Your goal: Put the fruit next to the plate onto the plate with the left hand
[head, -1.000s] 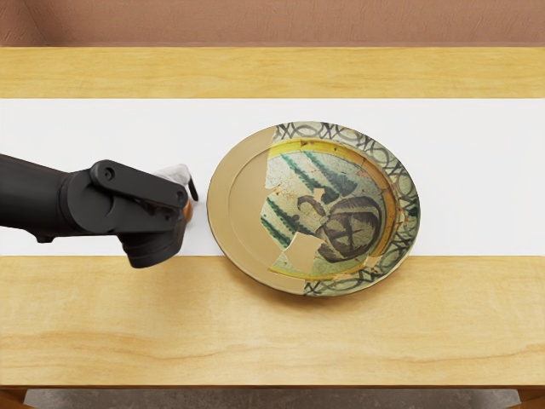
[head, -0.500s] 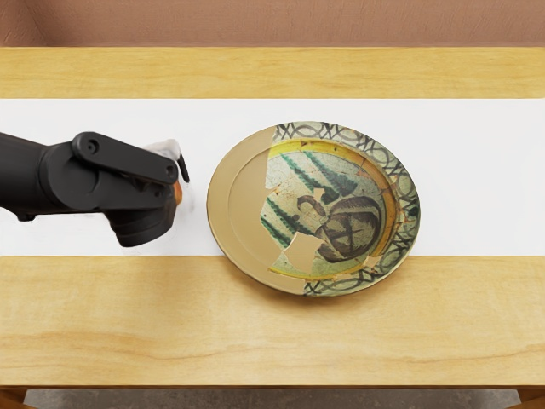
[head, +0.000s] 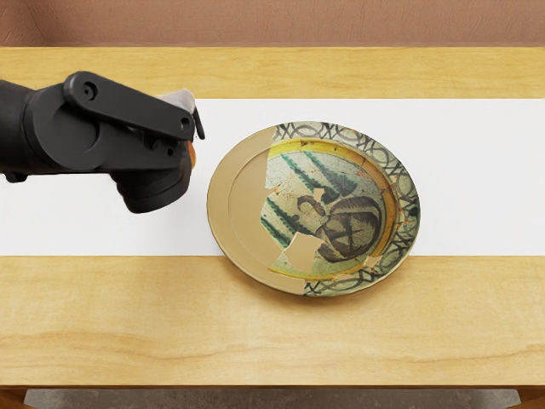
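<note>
Fingers point(head: 179, 102) of left hand point(head: 152, 166) closed on fruit point(head: 191, 154), only an orange sliver visible; hand has risen to upper left, fruit likely off desk point(head: 272, 324). Plate point(head: 228, 204) just right, carry next.

Light falls bright and even over my view, soft and from above: the worktop point(head: 272, 324) glows warm, the white strip point(head: 477, 170) across it is washed flat, and the plate point(head: 223, 213) throws only a thin dark shadow under its near rim. My left robot hand point(head: 153, 162) reads as a dark mass with faint grey highlights along its top edges. Everything is sharp from edge to edge
</note>
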Available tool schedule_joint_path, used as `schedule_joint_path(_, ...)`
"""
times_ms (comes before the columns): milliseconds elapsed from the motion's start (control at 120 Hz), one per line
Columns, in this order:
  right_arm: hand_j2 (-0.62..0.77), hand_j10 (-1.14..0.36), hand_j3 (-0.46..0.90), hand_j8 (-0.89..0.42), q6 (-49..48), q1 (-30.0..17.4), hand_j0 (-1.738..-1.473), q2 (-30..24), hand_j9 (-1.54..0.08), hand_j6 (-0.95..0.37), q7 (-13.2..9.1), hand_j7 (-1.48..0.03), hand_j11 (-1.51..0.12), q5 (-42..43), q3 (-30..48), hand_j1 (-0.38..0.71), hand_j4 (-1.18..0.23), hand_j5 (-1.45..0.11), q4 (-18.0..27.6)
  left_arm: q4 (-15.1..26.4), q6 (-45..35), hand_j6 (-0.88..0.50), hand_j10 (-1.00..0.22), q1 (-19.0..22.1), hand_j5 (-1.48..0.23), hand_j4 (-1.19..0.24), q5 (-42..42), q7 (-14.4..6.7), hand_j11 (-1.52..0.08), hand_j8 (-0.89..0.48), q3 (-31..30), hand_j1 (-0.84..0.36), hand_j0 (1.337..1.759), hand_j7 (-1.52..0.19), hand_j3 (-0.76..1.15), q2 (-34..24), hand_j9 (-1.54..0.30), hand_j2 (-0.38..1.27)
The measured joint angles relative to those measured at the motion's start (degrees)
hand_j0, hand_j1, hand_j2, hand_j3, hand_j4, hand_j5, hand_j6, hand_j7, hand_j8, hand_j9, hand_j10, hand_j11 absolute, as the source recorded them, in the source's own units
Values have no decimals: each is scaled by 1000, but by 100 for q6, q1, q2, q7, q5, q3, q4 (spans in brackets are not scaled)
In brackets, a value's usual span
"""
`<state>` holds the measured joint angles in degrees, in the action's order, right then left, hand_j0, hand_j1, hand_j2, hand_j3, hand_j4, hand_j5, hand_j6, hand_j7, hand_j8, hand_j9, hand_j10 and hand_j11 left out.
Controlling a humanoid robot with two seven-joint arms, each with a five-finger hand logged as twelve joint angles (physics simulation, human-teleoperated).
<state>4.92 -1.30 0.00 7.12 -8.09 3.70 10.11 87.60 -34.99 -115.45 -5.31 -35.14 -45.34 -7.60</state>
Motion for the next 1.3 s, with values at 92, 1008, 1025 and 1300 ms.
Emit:
schedule_joint_path(92, -7, -35, 0, -35, 0, -1, -1658, 0, -45, -35, 0, -45, -45, 0, 0, -307, -35, -45, 0, 6, 11, -584, -652, -440, -1007, -678, 342, 8, -943, -473, 36, -291, 1655, -979, 0, 539, -966, 632)
schedule_joint_path(1008, -7, -35, 0, -35, 0, 11, -1658, 0, -45, -35, 0, -45, -45, 0, 1, -308, -35, -45, 0, -510, -1, -285, -287, -244, -388, -295, 1035, 14, -385, -278, 795, 5, 1658, -386, 0, 760, -385, 102)
schedule_joint_path(1025, -7, -35, 0, -35, 0, 13, -1658, 0, -45, -35, 0, -45, -45, 0, 1, -308, -35, -45, 0, -525, -1, -283, -284, -242, -382, -291, 1036, 14, -380, -276, 826, 8, 1658, -381, 0, 760, -380, 98)
schedule_joint_path(1300, -7, -35, 0, -35, 0, 27, -1658, 0, -45, -35, 0, -45, -45, 0, 6, -308, -35, -45, 0, -821, -1, -259, -259, 193, -339, -260, 992, 14, -338, -257, 1188, 40, 1658, -338, 0, 608, -338, 63)
